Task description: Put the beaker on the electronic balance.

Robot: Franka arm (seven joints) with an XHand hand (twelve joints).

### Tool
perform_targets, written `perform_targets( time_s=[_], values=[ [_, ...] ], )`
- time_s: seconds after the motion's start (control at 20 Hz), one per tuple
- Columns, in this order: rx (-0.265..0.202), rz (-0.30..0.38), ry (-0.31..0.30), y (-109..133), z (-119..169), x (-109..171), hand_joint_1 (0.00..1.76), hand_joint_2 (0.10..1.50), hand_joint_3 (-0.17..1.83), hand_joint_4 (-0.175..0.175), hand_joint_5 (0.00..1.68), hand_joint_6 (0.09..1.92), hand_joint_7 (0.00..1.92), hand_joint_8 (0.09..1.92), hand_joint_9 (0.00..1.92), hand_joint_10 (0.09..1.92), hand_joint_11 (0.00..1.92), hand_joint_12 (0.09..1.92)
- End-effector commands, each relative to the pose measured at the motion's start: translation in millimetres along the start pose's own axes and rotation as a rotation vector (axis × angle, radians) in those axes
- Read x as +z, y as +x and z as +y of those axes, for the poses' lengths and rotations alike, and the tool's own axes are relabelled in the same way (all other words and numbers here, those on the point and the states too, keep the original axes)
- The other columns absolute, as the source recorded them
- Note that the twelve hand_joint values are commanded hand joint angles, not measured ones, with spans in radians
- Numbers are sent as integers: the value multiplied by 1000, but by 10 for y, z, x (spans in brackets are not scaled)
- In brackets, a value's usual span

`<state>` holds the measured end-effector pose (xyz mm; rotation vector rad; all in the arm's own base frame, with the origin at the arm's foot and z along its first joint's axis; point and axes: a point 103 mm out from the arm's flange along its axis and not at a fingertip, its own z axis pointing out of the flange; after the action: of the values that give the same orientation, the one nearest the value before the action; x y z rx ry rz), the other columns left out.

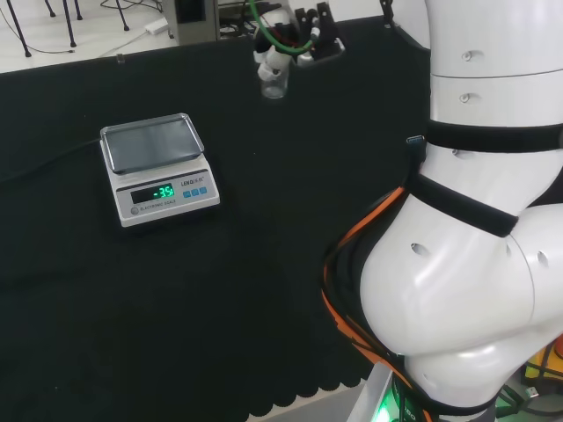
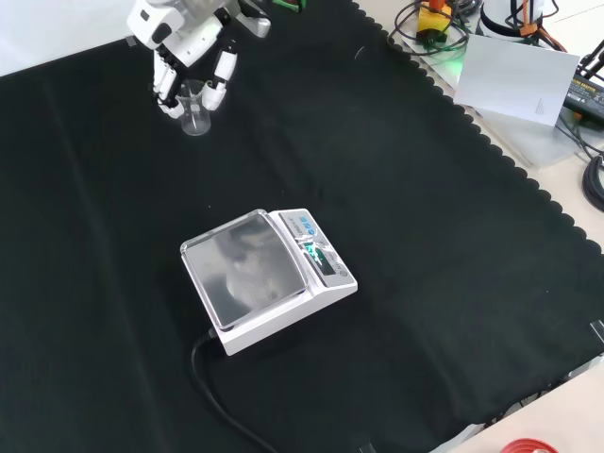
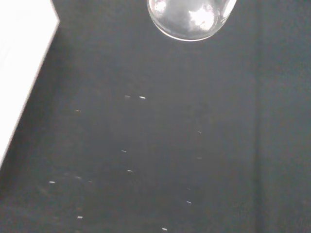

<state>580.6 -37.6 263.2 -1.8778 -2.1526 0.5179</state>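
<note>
A small clear glass beaker (image 2: 195, 115) hangs in the hand (image 2: 189, 52) near the far edge of the cloth, its fingers curled round the glass from above. In the head view the beaker (image 1: 274, 82) sits just under the hand (image 1: 280, 48), far behind and to the right of the balance. The wrist view looks past the beaker's round base (image 3: 190, 18) onto bare black cloth. The electronic balance (image 2: 264, 276) stands in the middle of the cloth with a bare steel pan (image 1: 151, 142) and a lit green display.
The balance's black cable (image 2: 217, 401) runs off toward the front edge of the cloth. The arm's white links (image 1: 475, 220) take up the right of the head view. Cables and equipment (image 2: 528, 57) lie beyond the cloth's scalloped edge.
</note>
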Motion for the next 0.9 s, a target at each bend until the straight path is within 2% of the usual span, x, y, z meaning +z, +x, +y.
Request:
perform_targets(
  time_s=[0.05,0.6,0.9],
  values=[
    [-59,0,-1,307,7,-66,1078,1269,-24,-175,730,1393,722,1017,904,871,883,1124],
    [-158,-51,27,974,183,-35,1078,1268,-25,-175,733,1389,728,1016,912,869,886,1127],
    [-215,-70,26,1435,240,-56,1079,1268,-26,-175,734,1388,729,1015,914,868,887,1127]
  ],
)
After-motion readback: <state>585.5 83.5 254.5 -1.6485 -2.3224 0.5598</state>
